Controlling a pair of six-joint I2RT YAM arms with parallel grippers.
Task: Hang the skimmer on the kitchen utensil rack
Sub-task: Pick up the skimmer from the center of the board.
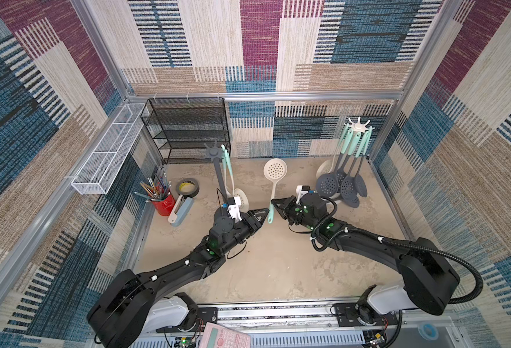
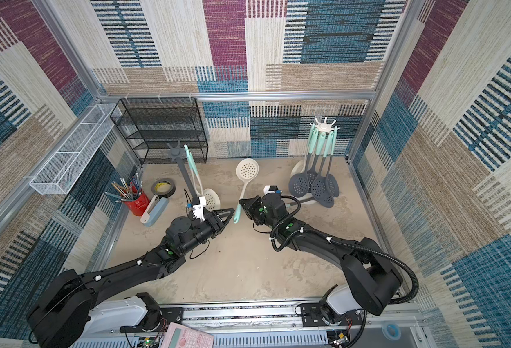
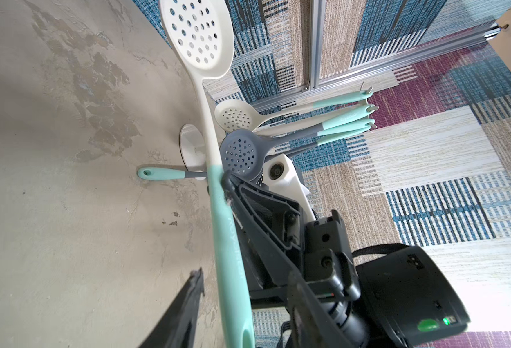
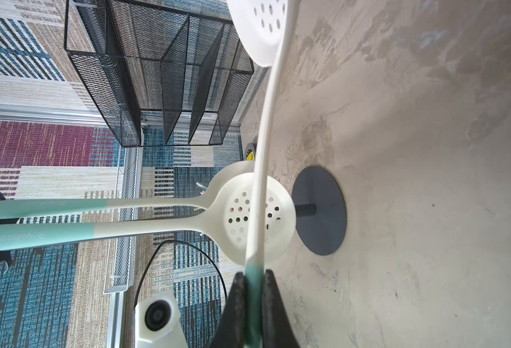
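The skimmer (image 1: 275,170) (image 2: 247,170) is white with a perforated bowl (image 3: 198,36) and a teal handle, held nearly upright above mid-table. My right gripper (image 1: 273,201) (image 2: 240,201) (image 4: 254,274) is shut on the handle where teal meets white. My left gripper (image 1: 264,215) (image 2: 231,212) (image 3: 245,272) is open, its jaws on either side of the handle's lower teal end with gaps showing. A grey utensil rack (image 1: 213,152) (image 4: 320,211) behind the left arm holds two white skimmers. A white utensil rack (image 1: 359,125) (image 3: 190,144) at the back right holds several skimmers, mostly grey.
A black mesh shelf (image 1: 187,129) stands at the back left, with a white wire basket (image 1: 109,150) on the left wall. A red pencil cup (image 1: 163,205), tape roll (image 1: 187,188) and stapler (image 1: 181,211) sit left. A grey skimmer's teal handle (image 3: 157,174) lies by the white rack's base.
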